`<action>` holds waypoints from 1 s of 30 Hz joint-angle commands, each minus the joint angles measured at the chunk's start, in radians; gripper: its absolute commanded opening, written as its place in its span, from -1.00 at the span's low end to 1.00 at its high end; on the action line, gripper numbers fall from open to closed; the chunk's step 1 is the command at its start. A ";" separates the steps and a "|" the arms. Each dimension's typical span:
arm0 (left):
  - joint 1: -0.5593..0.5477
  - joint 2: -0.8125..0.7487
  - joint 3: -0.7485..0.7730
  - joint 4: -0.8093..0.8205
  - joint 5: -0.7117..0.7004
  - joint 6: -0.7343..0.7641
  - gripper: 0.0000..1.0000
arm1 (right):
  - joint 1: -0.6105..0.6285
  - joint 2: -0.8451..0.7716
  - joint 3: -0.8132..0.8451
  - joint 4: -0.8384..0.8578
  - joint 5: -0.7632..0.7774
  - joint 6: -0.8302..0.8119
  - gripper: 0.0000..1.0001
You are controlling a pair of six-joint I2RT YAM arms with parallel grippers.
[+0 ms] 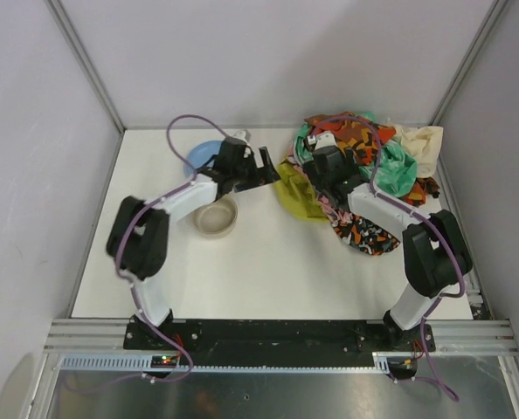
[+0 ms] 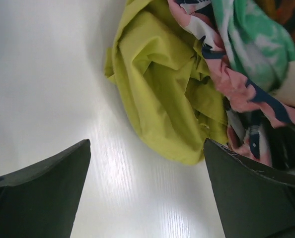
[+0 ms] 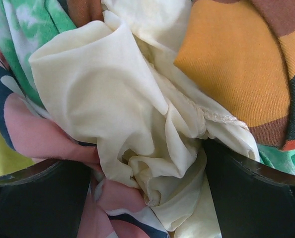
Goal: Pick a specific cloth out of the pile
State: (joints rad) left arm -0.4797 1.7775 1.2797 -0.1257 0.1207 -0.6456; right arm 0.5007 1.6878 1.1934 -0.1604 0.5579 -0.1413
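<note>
just ahead of the left gripper (image 2: 146,145), jaws wide apart, lies the cloth (image 2: 162,94) against the pile (image 2: 249,47).

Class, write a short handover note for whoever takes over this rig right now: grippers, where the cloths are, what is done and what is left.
Left gripper: open, holding nothing, over bare table beside the yellow-green cloth.
Right gripper: down in the pile, fingers either side of a fold of cream cloth. Whether it grips cannot be told.
Yellow-green cloth: on the table at the pile's left edge, partly under a pink flowered cloth.
Done: both arms brought to the pile.
Left: grasp the yellow-green cloth, not the cream one, and pull it free of the pile.
</note>
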 commanded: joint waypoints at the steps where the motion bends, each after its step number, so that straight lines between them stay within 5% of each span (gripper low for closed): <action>1: -0.042 0.194 0.176 -0.020 0.090 0.006 0.99 | -0.033 -0.030 0.031 -0.006 0.004 0.065 0.82; 18: -0.166 0.654 0.577 -0.043 0.055 -0.018 0.95 | -0.073 -0.013 0.030 -0.039 -0.189 0.153 0.73; 21: -0.178 0.709 0.664 -0.044 0.024 -0.026 0.35 | -0.074 -0.008 0.029 -0.059 -0.194 0.161 0.71; 24: -0.180 0.713 0.696 -0.046 0.005 -0.026 -0.68 | -0.077 -0.004 0.026 -0.073 -0.168 0.159 0.70; 26: -0.178 0.667 0.674 -0.047 -0.024 0.006 -0.91 | -0.087 0.003 0.025 -0.081 -0.142 0.160 0.70; 30: -0.175 0.417 0.546 -0.047 -0.154 0.138 -0.98 | -0.141 0.029 0.023 -0.095 -0.125 0.186 0.70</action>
State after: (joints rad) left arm -0.6399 2.4348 1.9144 -0.1581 0.0937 -0.6395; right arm 0.4129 1.6905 1.1934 -0.2276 0.3870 0.0067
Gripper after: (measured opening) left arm 0.068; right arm 0.852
